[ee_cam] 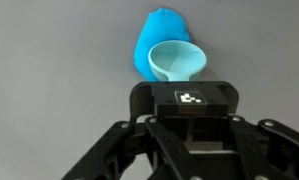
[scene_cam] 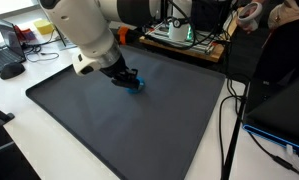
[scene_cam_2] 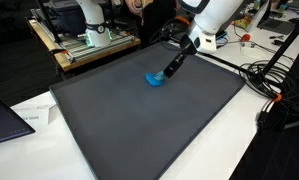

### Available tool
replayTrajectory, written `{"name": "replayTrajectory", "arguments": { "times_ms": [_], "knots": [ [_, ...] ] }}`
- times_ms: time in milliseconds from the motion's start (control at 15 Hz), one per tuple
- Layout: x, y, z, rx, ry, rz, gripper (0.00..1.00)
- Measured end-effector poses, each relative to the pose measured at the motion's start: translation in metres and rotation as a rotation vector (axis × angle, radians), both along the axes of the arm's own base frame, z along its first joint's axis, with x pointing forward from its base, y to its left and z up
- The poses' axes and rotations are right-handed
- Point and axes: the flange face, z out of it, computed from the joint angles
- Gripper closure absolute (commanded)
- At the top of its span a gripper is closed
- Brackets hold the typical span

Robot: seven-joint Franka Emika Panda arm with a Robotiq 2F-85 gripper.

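Blue lump [ee_cam: 167, 50] is lying toward the far part of the dark mat [scene_cam_2: 139, 130]. The gripper [scene_cam_2: 167, 73] is clenching, apparently grasping the light blue scoop's handle. Judged so, the grasp is standing made.

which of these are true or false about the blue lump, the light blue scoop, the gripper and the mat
1. The blue lump is on the dark grey mat. True.
2. The gripper hangs far from the scoop, out past the mat's edge. False: it is over the mat, right at the scoop and shut on it.
3. The wrist view shows the scoop's open mouth. True.
4. The mat lies on a black table. False: the table around the mat is white.
5. The lump is red. False: it is blue in every view.
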Motion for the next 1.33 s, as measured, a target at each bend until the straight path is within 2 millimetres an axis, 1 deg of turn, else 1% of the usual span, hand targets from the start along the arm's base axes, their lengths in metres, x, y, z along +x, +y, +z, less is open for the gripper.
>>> {"name": "replayTrajectory", "arguments": {
  "times_ms": [333, 733, 1067, 1333],
  "knots": [
    [0.004, -0.011, 0.000, 0.023, -0.021, -0.031, 0.78],
    [0.006, -0.015, 0.001, 0.027, -0.034, -0.033, 0.78],
    [-0.001, -0.018, 0.006, 0.045, 0.019, 0.034, 0.78],
    [-0.009, -0.026, 0.011, 0.054, 0.053, 0.059, 0.78]
  ]
}}
